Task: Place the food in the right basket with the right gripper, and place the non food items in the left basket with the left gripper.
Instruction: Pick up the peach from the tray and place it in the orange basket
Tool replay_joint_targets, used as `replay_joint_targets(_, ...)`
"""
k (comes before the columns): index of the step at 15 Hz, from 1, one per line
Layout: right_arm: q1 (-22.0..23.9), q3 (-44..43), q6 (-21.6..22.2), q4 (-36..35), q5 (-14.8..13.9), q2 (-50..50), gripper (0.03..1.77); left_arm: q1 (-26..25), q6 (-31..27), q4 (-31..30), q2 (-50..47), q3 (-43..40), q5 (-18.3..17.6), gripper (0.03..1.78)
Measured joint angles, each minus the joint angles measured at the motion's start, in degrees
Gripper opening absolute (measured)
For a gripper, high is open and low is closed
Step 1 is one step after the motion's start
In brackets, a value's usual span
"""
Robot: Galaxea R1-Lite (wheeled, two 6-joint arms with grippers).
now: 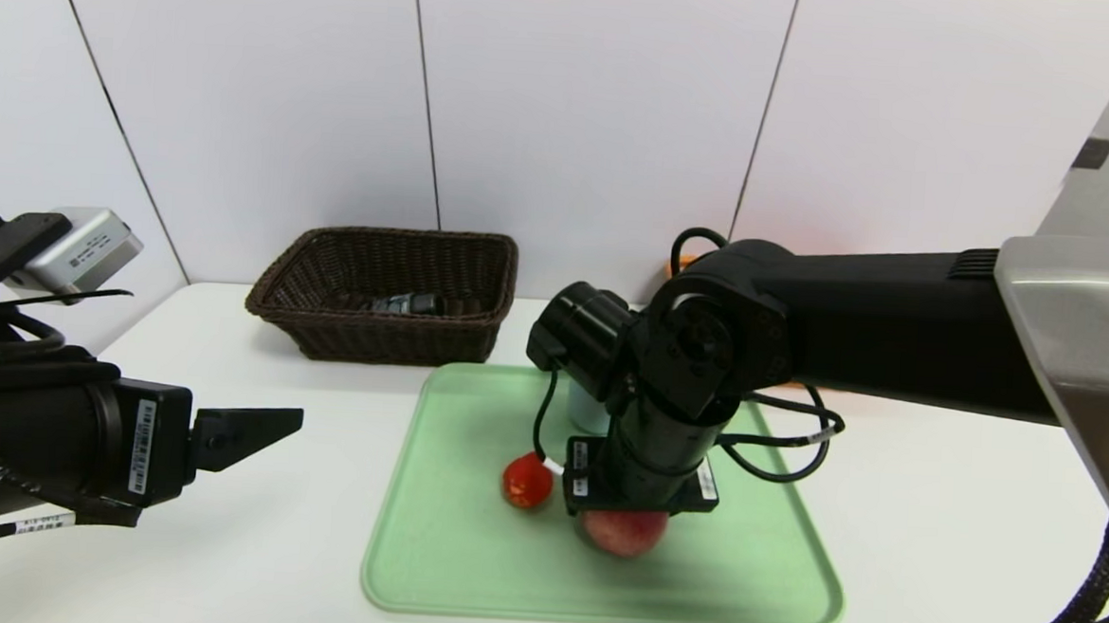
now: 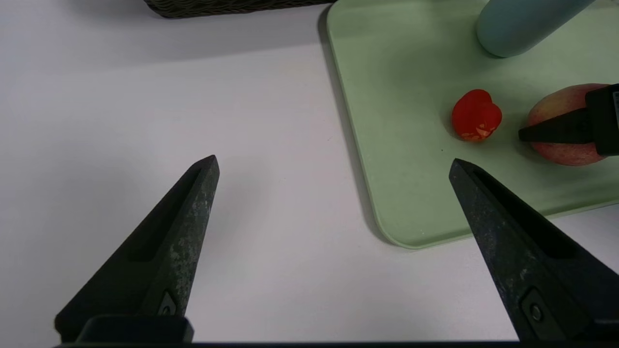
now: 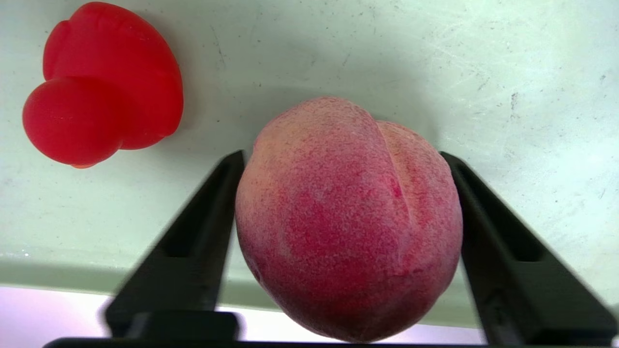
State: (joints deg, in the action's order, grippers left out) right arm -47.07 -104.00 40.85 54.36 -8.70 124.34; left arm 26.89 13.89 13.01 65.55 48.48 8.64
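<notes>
The pink-red peach (image 3: 348, 217) sits on the green tray (image 1: 447, 553), and my right gripper (image 3: 341, 157) is closing on it, one finger at each side. Beside it on the tray lies the small red toy (image 1: 528, 481). The blue-grey cup (image 1: 585, 410) stands behind the right wrist, mostly hidden. In the dark brown basket (image 1: 325, 337) at the back lies the black tube (image 1: 408, 302). My left gripper (image 2: 333, 162) hangs open and empty over the bare table, left of the tray. The orange basket is hidden behind the right arm, apart from an orange sliver (image 1: 668, 263).
The white table (image 1: 247, 561) runs back to a white panelled wall. The right arm (image 1: 877, 319) stretches across the right side over the tray. The left wrist view shows the tray's near corner (image 2: 411, 237) just by my open left fingers.
</notes>
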Motion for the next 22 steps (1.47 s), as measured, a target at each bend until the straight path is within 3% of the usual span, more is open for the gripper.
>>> replay_joint_targets(2, 0.0, -0.3, 0.0, 0.0, 0.1, 0.0, 1.16, 0.0, 0.0, 0.0, 0.0, 0.1, 0.0, 1.69)
replay_joint_targets(11, -0.1, -4.8, -0.7, 0.2, -0.2, -4.1, 1.15, 0.0, 0.0, -0.1, 0.7, 0.1, 0.1, 1.69)
replay_joint_targets(14, 0.5, -7.5, -3.5, -5.0, -0.7, -8.9, 1.15, 0.0, -0.1, 0.0, 0.7, 0.1, 0.0, 1.69)
replay_joint_targets(17, 6.1, -8.0, -8.7, -18.2, -2.8, -12.9, 1.15, 0.0, -0.2, 0.0, 0.8, 0.1, 0.0, 1.69)
replay_joint_targets(22, 22.1, -8.2, -13.6, -33.4, -3.4, -13.2, 1.14, 0.0, -0.2, 0.0, 1.0, -0.1, 0.0, 1.69)
